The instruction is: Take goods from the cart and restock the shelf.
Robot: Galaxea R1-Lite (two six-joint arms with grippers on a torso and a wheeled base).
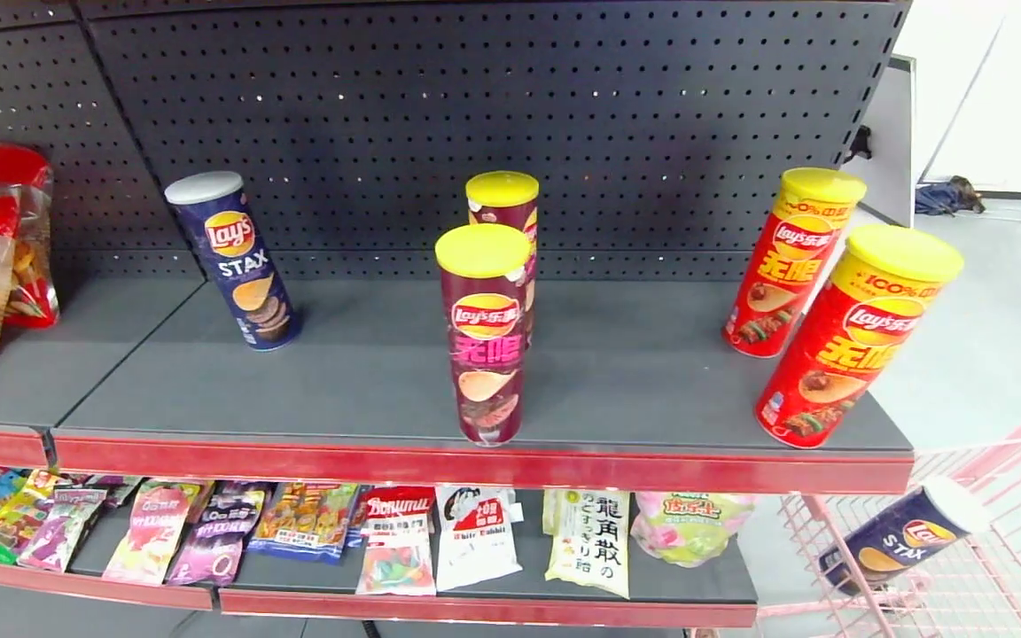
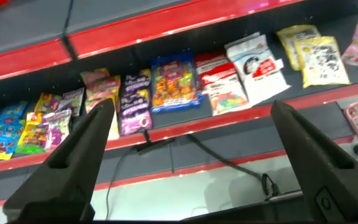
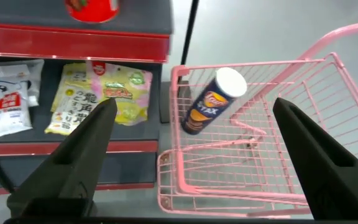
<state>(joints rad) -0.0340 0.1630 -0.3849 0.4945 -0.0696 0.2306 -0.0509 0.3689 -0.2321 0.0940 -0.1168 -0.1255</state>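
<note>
Five chip cans (image 1: 484,328) stand on the upper shelf (image 1: 369,363), one navy can (image 3: 211,102) leans in the pink cart (image 3: 266,60), so restocking appears nearly complete; left gripper (image 2: 191,106) and right gripper (image 3: 194,106) hang empty, fingers apart.

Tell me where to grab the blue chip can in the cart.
The blue can leans tilted in the pink cart, white lid uppermost, sides exposed. Probably clamp its body mid-length from above, jaws across its width.
</note>
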